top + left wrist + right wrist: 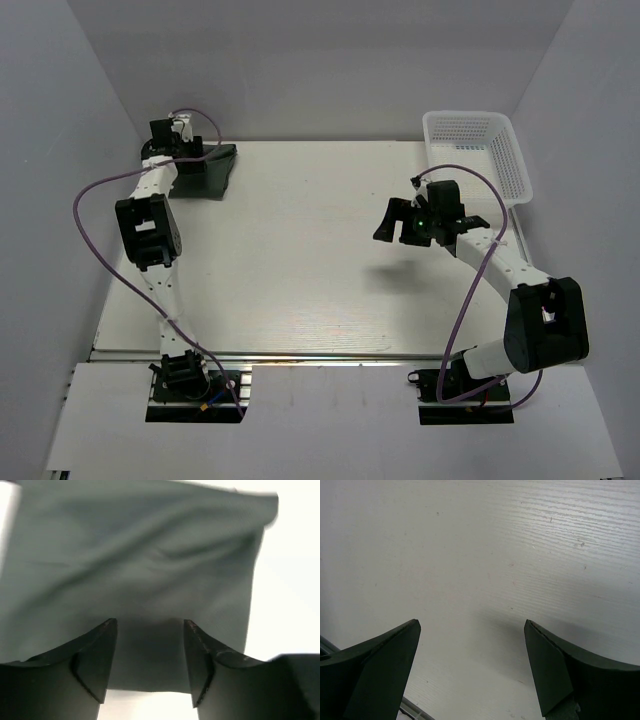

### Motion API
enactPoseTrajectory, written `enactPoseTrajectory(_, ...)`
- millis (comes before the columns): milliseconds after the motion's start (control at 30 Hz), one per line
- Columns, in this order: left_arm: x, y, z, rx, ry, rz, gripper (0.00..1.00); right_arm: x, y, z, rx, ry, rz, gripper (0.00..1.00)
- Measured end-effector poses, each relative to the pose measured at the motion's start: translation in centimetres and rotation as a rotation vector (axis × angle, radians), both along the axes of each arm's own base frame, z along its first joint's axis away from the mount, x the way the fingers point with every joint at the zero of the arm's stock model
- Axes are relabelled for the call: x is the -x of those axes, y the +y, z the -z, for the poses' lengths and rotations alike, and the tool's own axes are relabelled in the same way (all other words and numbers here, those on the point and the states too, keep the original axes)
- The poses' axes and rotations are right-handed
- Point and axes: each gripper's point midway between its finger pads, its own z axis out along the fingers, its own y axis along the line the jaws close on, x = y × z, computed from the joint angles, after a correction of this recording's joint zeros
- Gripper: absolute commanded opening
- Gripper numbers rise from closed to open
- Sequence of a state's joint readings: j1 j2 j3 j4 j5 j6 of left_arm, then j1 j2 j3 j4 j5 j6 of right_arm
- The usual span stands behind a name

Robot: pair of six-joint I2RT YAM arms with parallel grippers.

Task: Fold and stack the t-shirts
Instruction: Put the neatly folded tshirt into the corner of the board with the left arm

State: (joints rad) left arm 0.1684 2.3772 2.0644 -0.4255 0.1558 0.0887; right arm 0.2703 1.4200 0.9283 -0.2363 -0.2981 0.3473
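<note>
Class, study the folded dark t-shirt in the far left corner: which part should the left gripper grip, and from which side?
Probably the straight edge of the t-shirt nearest the left gripper, coming down from above. The cloth lies flat with soft wrinkles and no raised part, and the open jaws straddle that edge, so a downward pinch looks simplest.

Boxed in by plain white walls (300, 70) at left, back and right. Below, a pale table (300, 275) with fine wood grain, bordered along the near edge by a metal rail (320, 356). Lit evenly and softly, with faint shadows.
</note>
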Motion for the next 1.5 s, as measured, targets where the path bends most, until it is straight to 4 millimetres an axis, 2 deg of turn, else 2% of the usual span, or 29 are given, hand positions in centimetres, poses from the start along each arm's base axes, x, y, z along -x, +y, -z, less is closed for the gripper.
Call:
enactPoseTrajectory(167,0.9,-3.5,2.9,0.103,0.056,0.107,0.50,0.2,-0.1,0.3,0.002,0.007,0.000,0.90)
enactPoseTrajectory(333,1.3,-5.7,5.1,0.179,0.093,0.172,0.48,0.2,-0.1,0.3,0.002,0.008,0.000,0.90)
enactPoseTrajectory(567,0.7,-5.6,5.5,0.204,0.089,0.138,0.48,0.2,0.0,0.3,0.002,0.008,-0.001,0.90)
enactPoseTrajectory(800,0.1,-5.3,5.1,0.231,0.080,0.105,0.69,0.4,0.1,0.2,-0.003,0.005,-0.022,0.90)
enactPoseTrajectory(900,-0.2,-5.1,4.6,0.239,0.073,0.077,0.99,0.5,0.3,0.1,-0.007,0.001,-0.037,0.90)
enactPoseTrajectory(967,-0.5,-4.7,4.1,0.239,0.065,0.042,0.99,0.6,0.4,-0.2,-0.015,-0.007,-0.048,0.90)
enactPoseTrajectory(1033,-0.7,-4.2,3.3,0.230,0.055,0.008,0.99,0.8,0.6,-0.9,-0.025,-0.027,-0.063,0.90)
enactPoseTrajectory(1133,-1.2,-3.6,1.1,0.228,0.019,-0.029,0.99,1.1,0.9,-2.6,-0.049,-0.075,-0.089,0.90)
enactPoseTrajectory(1200,-1.3,-3.4,-1.0,0.230,-0.012,-0.044,0.99,1.4,1.1,-3.6,-0.064,-0.103,-0.108,0.90)
enactPoseTrajectory(1267,-1.1,-3.4,-4.2,0.228,-0.060,-0.047,0.99,1.8,1.3,-4.4,-0.080,-0.124,-0.127,0.90)
enactPoseTrajectory(1433,2.6,-5.1,-12.1,0.248,-0.149,-0.014,0.99,3.6,1.3,-4.7,-0.107,-0.143,-0.150,0.90)
enactPoseTrajectory(1500,5.1,-6.2,-13.9,0.256,-0.171,-0.006,0.99,4.6,1.1,-4.7,-0.114,-0.153,-0.150,0.90)
